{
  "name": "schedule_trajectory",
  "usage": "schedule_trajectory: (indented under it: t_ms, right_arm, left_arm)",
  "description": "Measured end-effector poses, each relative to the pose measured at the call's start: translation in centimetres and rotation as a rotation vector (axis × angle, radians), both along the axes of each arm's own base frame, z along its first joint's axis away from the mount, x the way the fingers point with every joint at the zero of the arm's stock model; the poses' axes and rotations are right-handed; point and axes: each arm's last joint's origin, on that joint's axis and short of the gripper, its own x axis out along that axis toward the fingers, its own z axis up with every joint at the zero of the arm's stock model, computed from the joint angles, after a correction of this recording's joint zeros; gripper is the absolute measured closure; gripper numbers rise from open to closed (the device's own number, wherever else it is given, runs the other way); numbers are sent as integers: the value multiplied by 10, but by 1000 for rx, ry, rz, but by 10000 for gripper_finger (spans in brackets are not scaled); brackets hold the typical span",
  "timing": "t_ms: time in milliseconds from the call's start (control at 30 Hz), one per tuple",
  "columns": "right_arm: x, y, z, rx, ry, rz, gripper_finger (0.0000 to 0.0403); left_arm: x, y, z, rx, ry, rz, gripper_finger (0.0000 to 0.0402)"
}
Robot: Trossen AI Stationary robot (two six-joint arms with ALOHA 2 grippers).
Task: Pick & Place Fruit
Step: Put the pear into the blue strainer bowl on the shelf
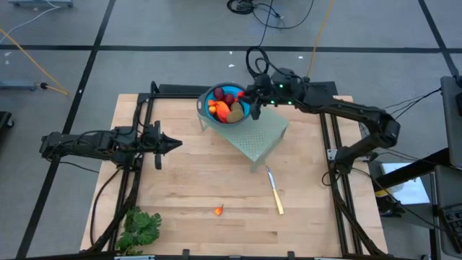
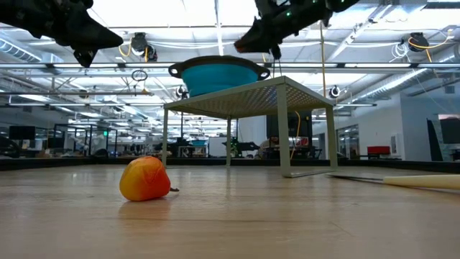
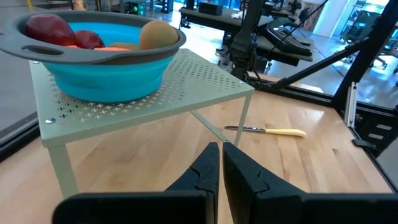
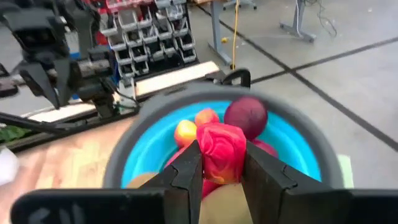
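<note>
- One orange-red fruit piece (image 2: 146, 179) lies alone on the desk (image 1: 195, 180), near its front edge.
- The left gripper (image 1: 175, 144) hovers mid-desk, fingers (image 3: 205, 169) pressed together, empty.
- The right gripper (image 4: 221, 163) pinches a red fruit (image 4: 221, 151) over the blue bowl (image 1: 245, 113) of fruit on the rack (image 1: 263, 137).

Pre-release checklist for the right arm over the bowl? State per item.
1. right gripper shut on the red fruit piece: ok.
2. Gripper positioned over the blue bowl in the high view: ok.
3. Room in the bowl: already holds dark red balls and other fruit, piled; cannot tell whether the piece will settle.
4. Bowl seated on the green perforated stand: ok.
5. left gripper shut, parked over the table away from the stand: ok.
6. All fruit collected: not ok, an orange-red piece lies on the table near the knife.
</note>
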Motion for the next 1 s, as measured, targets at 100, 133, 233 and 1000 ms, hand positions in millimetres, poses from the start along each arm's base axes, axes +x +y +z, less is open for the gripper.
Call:
schedule_trajectory:
  t_ms: [100,133,233,1000]
  right_arm:
    - [6,-3,-10,14,28,1,318]
    - [8,-4,-12,16,36,0,318]
    - [11,-7,-18,-2,55,6,318]
    - [7,-11,-26,-39,146,16,318]
  left_arm:
    - [0,0,0,1,0,1,382]
    - [0,0,0,1,1,1,382]
    - [0,0,0,0,1,1,382]
    - [0,0,0,0,1,1,382]
